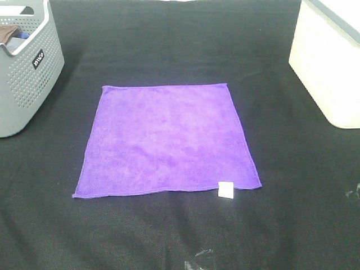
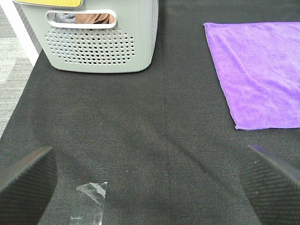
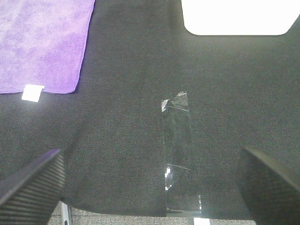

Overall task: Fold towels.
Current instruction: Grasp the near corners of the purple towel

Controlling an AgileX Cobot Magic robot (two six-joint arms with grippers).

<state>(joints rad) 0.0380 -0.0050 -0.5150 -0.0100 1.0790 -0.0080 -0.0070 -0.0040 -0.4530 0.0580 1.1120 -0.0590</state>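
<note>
Towel flat and unfolded; the first fold has not begun.

In the high view a grey basket (image 1: 28, 73) sits at the upper left, the purple towel (image 1: 166, 140) lies spread in the centre of the black table (image 1: 169, 236) with its white tag (image 1: 226, 190) at the lower right corner, and a white box (image 1: 332, 62) stands at the upper right. The left gripper (image 2: 150, 176) is spread wide and empty, short of the towel. The right gripper (image 3: 150, 178) is equally wide and empty. Next, probably, each must pinch a near corner and carry it to the far edge.

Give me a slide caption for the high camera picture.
Purple towel spread flat on a black table, grey basket at left, white box at right, folding not yet begun.
</note>
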